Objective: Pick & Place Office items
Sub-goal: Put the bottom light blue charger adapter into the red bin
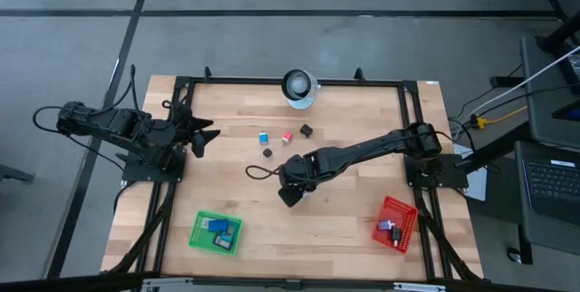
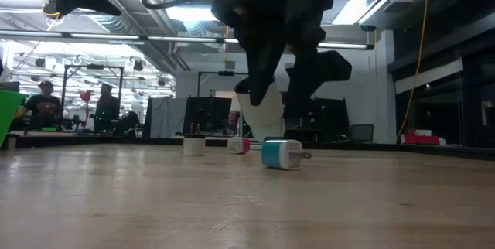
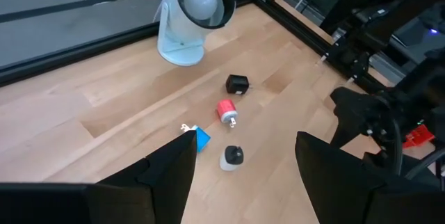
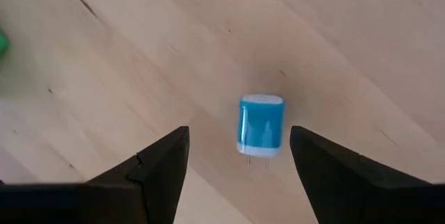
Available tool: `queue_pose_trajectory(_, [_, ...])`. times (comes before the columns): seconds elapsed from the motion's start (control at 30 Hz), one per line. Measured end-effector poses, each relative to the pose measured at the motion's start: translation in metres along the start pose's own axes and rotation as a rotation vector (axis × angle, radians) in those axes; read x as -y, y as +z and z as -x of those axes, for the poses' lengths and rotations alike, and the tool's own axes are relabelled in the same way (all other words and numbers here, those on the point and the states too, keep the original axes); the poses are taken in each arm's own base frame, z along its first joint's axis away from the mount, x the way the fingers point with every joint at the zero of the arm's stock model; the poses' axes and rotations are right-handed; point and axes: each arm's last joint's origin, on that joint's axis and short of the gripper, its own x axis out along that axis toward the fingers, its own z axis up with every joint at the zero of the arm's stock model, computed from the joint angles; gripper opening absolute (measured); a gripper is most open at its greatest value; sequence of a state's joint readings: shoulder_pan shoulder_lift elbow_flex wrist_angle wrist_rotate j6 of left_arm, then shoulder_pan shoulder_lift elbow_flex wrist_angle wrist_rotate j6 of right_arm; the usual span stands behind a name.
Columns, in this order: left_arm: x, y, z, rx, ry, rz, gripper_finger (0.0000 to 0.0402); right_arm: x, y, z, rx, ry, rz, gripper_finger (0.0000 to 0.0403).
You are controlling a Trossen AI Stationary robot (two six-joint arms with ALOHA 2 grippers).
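Note:
A small blue-and-white charger block [image 4: 261, 125] lies on its side on the wooden table; it also shows in the low view [image 2: 280, 154]. My right gripper [image 4: 240, 161] is open just above it, with one finger to each side and touching nothing; it is near the table's middle [image 1: 290, 194]. My left gripper [image 1: 207, 138] is open and empty at the table's left. Ahead of it lie a blue item [image 3: 199, 138], a red one [image 3: 227, 110], a black one [image 3: 237, 84] and a white-and-black one [image 3: 231, 156].
A white round ring-shaped object [image 1: 299, 88] stands at the far edge. A green basket [image 1: 217, 231] at the near left and a red basket [image 1: 396, 224] at the near right each hold a few items. People show in the room beyond the table [image 2: 42, 102].

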State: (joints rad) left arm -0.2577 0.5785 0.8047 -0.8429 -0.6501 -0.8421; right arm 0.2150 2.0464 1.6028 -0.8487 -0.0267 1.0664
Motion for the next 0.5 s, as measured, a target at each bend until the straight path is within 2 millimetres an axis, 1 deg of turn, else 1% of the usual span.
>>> queue_pose_trajectory(0.1, [0.000,0.000,0.000,-0.010,-0.009,-0.004,0.0239,0.001,0.000,-0.005,-0.017,-0.010,-0.011,0.0255])
queue_pose_trajectory(0.3, [0.000,0.000,0.000,-0.014,-0.013,-0.018,0.0239,0.002,-0.001,-0.023,-0.065,-0.034,-0.019,0.0255])
queue_pose_trajectory(0.5, [0.000,0.000,0.000,-0.014,-0.013,-0.018,0.0239,0.003,0.001,-0.028,-0.066,-0.038,-0.025,0.0255])
